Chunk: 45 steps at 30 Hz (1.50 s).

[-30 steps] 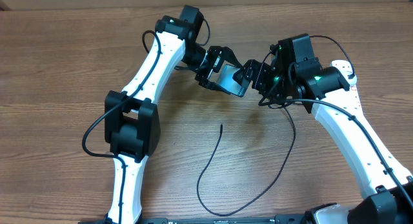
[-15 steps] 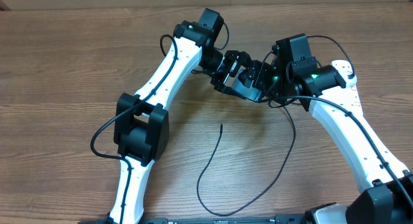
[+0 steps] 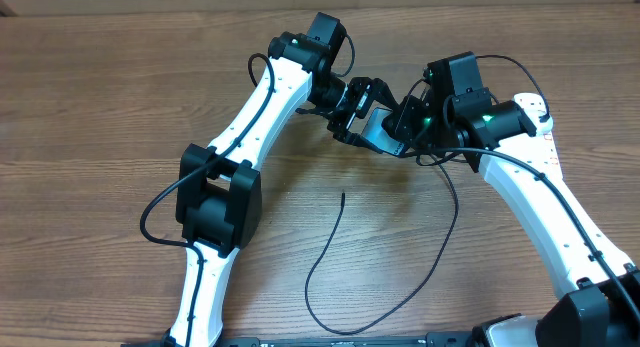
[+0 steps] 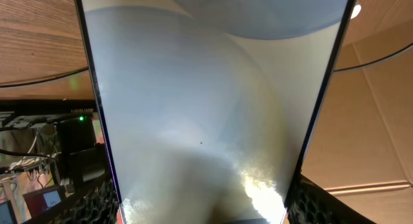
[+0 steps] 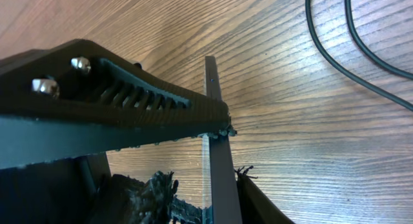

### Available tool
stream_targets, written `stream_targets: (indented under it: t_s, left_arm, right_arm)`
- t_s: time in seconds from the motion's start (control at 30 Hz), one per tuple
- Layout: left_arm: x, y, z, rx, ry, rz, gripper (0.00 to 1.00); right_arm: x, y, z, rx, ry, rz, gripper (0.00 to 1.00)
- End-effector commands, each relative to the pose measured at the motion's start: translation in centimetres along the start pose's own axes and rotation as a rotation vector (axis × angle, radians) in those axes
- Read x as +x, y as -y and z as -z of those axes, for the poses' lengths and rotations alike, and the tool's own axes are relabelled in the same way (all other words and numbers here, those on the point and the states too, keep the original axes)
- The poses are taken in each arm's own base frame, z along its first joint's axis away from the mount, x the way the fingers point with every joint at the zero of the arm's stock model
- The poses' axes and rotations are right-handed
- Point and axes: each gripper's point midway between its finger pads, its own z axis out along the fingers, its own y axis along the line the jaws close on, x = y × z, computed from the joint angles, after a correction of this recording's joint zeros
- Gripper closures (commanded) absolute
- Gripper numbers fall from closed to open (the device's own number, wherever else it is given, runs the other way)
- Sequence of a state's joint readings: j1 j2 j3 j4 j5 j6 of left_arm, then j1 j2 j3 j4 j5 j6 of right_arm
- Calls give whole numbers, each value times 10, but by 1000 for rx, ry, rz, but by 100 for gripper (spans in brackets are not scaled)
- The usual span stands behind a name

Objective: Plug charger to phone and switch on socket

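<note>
The phone [image 3: 378, 135] hangs above the table between the two arms, and my left gripper [image 3: 358, 109] is shut on its long edges. In the left wrist view the phone's pale glassy face [image 4: 206, 88] fills the frame between the fingers of the left gripper [image 4: 203, 208]. My right gripper [image 3: 404, 118] straddles the phone's far end. In the right wrist view the phone [image 5: 216, 153] shows edge-on inside the right gripper [image 5: 206, 193]; one finger touches it and a small gap shows at the other. The charger [image 3: 322, 257] lies loose on the wood. The socket is partly behind the right arm.
The charger's free tip [image 3: 343, 194] points up the table below the phone, and its loop runs close to the front edge. Two strands of black cable [image 5: 335, 50] cross the wood beside the right gripper. The left gripper's ribbed finger [image 5: 129, 98] crosses the phone.
The left arm carried the phone to the right, into the right gripper's reach, then held still. The right jaws have narrowed around the phone's edge.
</note>
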State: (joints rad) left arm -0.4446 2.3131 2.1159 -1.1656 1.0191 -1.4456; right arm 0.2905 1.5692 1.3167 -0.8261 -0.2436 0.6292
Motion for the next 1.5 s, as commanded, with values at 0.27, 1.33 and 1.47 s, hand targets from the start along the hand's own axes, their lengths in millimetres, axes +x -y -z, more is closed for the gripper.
stream_targets:
  t_s: [0.27, 1.33, 1.47]
  left_arm:
    - [21, 12, 5, 36, -91, -8, 96]
    - [19, 12, 5, 36, -82, -11, 96]
    - [17, 12, 4, 35, -69, -11, 94]
  right_arm:
    - [-5, -6, 2, -6, 20, 11, 73]
    - [-1, -1, 2, 14, 8, 6, 96]
    - [-1, -1, 2, 14, 8, 6, 96]
